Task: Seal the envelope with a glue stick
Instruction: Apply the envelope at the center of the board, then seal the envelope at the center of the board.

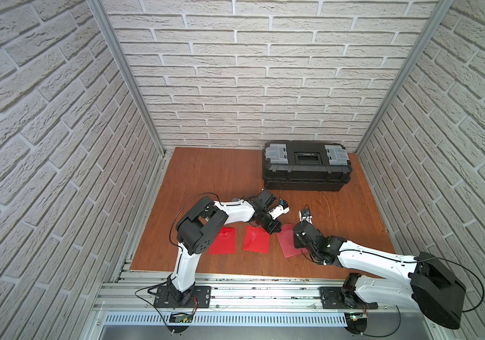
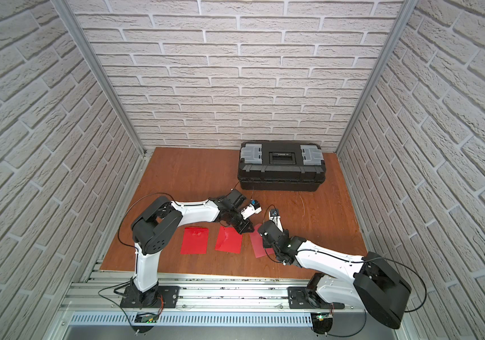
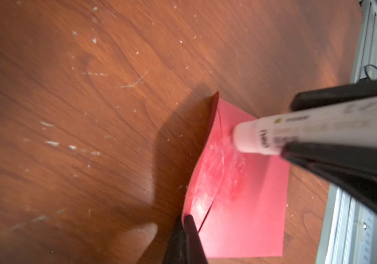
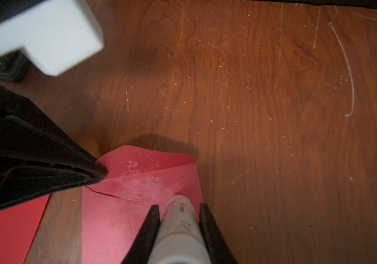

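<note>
Right wrist view: the right claw (image 4: 178, 205) is clenching the glue stick (image 4: 179, 226) by its barrel, and the tip appears to be touching the envelope (image 4: 114, 219) just beside the fold. The left claw (image 4: 100, 173) is pinching the flap (image 4: 151, 160), holding it raised off the worktop (image 4: 274, 114). The stick is looking light, stiff and slick, so mid-barrel gripping is suiting it. The thin paper is likely creasing under hard pressing.

The glue stick (image 3: 297, 133) carries faint print and a small black mark, both too blurred to read. The label on the toolbox (image 1: 306, 169) is too small to read.
</note>
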